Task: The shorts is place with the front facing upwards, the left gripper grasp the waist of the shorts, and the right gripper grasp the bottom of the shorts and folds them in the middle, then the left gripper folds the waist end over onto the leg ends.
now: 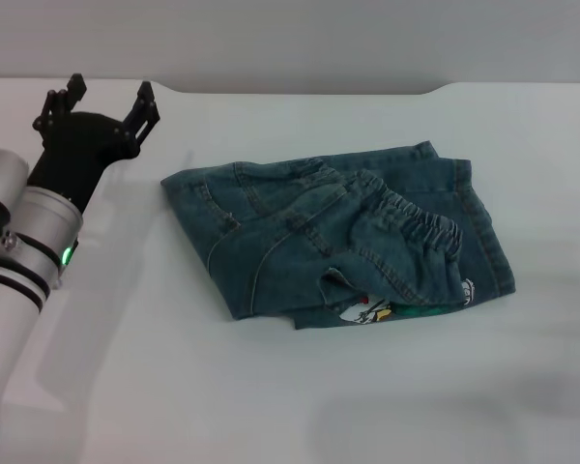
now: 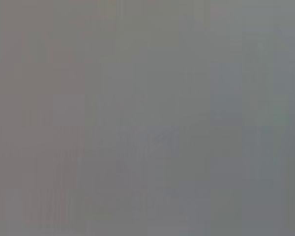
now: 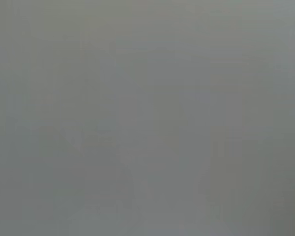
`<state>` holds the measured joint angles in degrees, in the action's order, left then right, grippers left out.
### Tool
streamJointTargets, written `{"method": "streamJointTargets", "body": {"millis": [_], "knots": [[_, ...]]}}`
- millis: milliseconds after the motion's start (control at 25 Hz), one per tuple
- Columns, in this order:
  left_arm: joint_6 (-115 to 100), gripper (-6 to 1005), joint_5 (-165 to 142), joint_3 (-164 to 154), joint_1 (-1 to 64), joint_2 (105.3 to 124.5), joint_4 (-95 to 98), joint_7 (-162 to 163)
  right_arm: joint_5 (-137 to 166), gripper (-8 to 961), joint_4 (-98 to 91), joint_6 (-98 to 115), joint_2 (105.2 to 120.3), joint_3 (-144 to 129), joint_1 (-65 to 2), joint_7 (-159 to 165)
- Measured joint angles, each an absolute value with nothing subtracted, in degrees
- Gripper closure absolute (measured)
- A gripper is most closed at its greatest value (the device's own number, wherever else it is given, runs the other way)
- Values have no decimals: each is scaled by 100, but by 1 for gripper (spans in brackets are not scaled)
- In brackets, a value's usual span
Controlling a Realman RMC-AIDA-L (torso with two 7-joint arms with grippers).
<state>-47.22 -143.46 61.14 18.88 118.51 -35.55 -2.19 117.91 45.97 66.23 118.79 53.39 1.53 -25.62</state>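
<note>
The blue denim shorts lie loosely crumpled in the middle of the white table in the head view. The elastic waist rests on top toward the right, and a printed label shows at the front edge. My left gripper hovers over the table at the far left, well clear of the shorts, with its black fingers spread open and nothing between them. The right gripper is out of view. Both wrist views show only a plain grey surface.
The table's back edge runs along a grey wall. My left arm's silver forearm fills the left side of the head view.
</note>
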Motion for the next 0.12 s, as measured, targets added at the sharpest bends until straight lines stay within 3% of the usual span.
{"method": "streamJointTargets", "body": {"millis": [120], "knots": [[-5006, 148, -14348, 6011, 1989, 11864, -3255, -245, 11792, 123, 4534, 6624, 11884, 5283, 120, -2556]]}}
